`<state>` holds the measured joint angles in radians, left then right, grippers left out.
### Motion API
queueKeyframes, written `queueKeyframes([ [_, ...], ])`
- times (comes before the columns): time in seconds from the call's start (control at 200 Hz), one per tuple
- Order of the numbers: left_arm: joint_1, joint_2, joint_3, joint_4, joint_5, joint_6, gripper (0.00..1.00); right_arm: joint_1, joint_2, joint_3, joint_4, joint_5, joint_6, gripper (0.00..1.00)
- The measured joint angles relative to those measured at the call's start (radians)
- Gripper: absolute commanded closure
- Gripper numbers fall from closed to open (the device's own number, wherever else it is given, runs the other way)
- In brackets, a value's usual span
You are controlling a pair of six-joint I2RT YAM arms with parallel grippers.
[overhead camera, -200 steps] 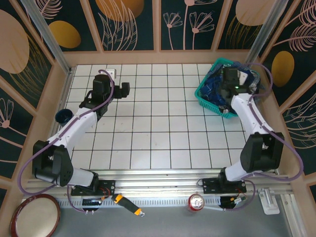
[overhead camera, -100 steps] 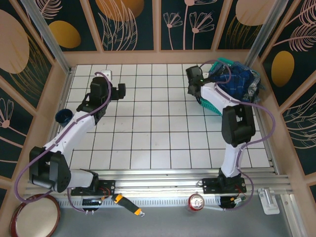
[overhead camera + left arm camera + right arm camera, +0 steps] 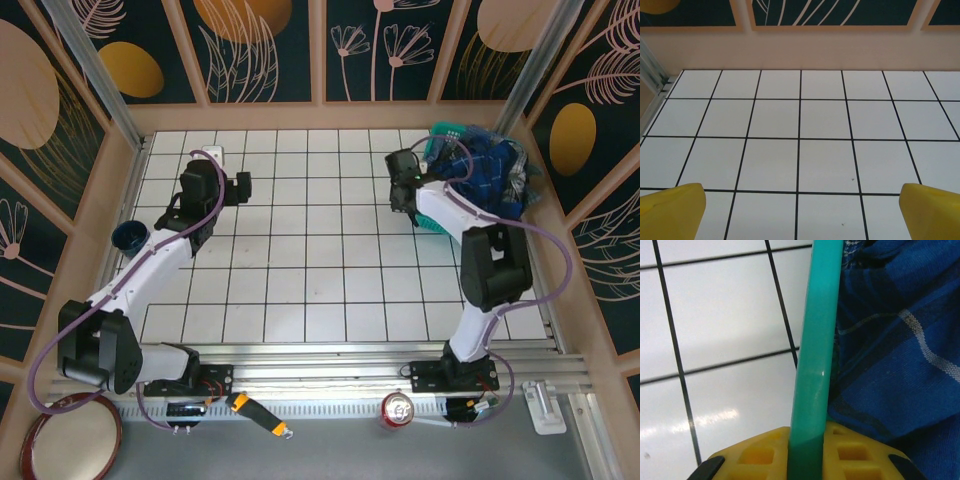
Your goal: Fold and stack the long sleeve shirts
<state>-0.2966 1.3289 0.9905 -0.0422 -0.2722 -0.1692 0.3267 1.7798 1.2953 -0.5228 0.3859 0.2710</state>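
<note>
Teal plastic pinched between the yellow fingers (image 3: pixel 760 456) of the right gripper (image 3: pixel 405 192): closed on the left rim of the basket (image 3: pixel 428 218), which in the wrist view runs straight up out of the jaws. A change from a second ago, when that gripper hung with jaws wide over the basket's middle; since then swung round to the basket's left side and narrowed onto the rim. Basket itself shifted too: no longer flat on the table (image 3: pixel 320 260), now tipped and pushed towards the far right corner. Navy-blue shirt (image 3: pixel 490 170) still bundled inside, unfolded, pressed just right of the rim, with thin pale lines across the cloth plain in the wrist view. No telling from these views whether a second shirt lies under it. Left gripper (image 3: pixel 242 186) unchanged, parked over the far left of the table with fingers spread wide and nothing between them, bare tiles below. Reads as a grip on the container, not on cloth, so probably a move to shift the basket away from the middle, into the far right corner. Folding and stacking not yet begun. Worth watching: a thin rim in a narrow pinch may slip, and a tilted basket may dump the cloth against the wall.
</note>
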Motion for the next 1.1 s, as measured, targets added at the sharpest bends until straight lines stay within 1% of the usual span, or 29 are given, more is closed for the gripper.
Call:
queueKeyframes([
  [0.1,0.0,0.0,-0.002,0.01,-0.002,0.0,0.01,-0.031,-0.053,-0.069,0.043,-0.046,-0.094,1.0],
  [0.215,0.0,0.0,-0.003,0.023,-0.002,0.0,0.01,-0.077,-0.066,-0.089,0.08,-0.098,-0.193,1.0],
  [0.3,0.0,0.0,-0.003,0.031,0.002,-0.001,0.01,-0.134,-0.061,-0.087,0.109,-0.158,-0.267,1.0],
  [0.435,0.0,0.002,-0.002,0.039,0.006,-0.008,0.01,-0.209,-0.02,-0.039,0.126,-0.233,-0.376,1.0],
  [0.626,0.0,0.002,-0.002,0.039,0.028,-0.022,0.01,-0.263,0.044,0.034,0.139,-0.291,-0.478,1.0],
  [0.651,0.0,0.002,-0.002,0.039,0.029,-0.023,0.01,-0.269,0.051,0.04,0.144,-0.297,-0.49,0.97],
  [0.706,0.0,0.002,-0.002,0.039,0.033,-0.027,0.01,-0.276,0.06,0.049,0.154,-0.304,-0.51,0.95],
  [0.726,0.0,0.002,-0.002,0.039,0.034,-0.027,0.01,-0.278,0.064,0.053,0.154,-0.304,-0.518,0.94],
  [0.746,0.0,0.002,-0.002,0.039,0.036,-0.03,0.01,-0.279,0.066,0.057,0.153,-0.304,-0.52,0.86],
  [0.751,0.0,0.002,-0.002,0.039,0.037,-0.03,0.01,-0.279,0.068,0.06,0.152,-0.304,-0.521,0.86],
  [0.756,0.0,0.002,-0.002,0.039,0.037,-0.031,0.01,-0.279,0.068,0.061,0.151,-0.304,-0.521,0.82],
  [0.771,0.0,0.002,-0.002,0.039,0.036,-0.031,0.01,-0.279,0.07,0.064,0.15,-0.304,-0.521,0.77],
  [0.821,0.0,0.002,-0.002,0.039,0.04,-0.035,0.01,-0.277,0.078,0.085,0.129,-0.297,-0.517,0.74],
  [0.846,0.0,0.002,-0.002,0.039,0.04,-0.038,0.01,-0.273,0.082,0.094,0.119,-0.286,-0.506,0.69],
  [0.861,0.0,0.002,-0.002,0.039,0.041,-0.039,0.01,-0.27,0.085,0.1,0.112,-0.279,-0.502,0.62],
  [0.896,0.0,0.001,-0.002,0.039,0.047,-0.042,0.01,-0.259,0.086,0.105,0.101,-0.26,-0.495,0.41],
  [0.921,0.0,0.0,-0.002,0.039,0.049,-0.044,0.01,-0.244,0.084,0.106,0.092,-0.236,-0.481,0.33],
  [0.951,0.0,-0.001,-0.002,0.039,0.053,-0.046,0.01,-0.219,0.077,0.105,0.08,-0.2,-0.467,0.29],
  [0.981,0.0,-0.002,-0.002,0.039,0.055,-0.048,0.01,-0.2,0.073,0.105,0.073,-0.179,-0.46,0.28],
  [1.011,0.0,-0.005,-0.002,0.039,0.057,-0.051,0.01,-0.161,0.055,0.104,0.062,-0.134,-0.437,0.25],
  [1.101,0.0,-0.014,-0.002,0.038,0.063,-0.063,0.01,-0.092,-0.016,0.093,0.061,-0.076,-0.378,0.14],
])
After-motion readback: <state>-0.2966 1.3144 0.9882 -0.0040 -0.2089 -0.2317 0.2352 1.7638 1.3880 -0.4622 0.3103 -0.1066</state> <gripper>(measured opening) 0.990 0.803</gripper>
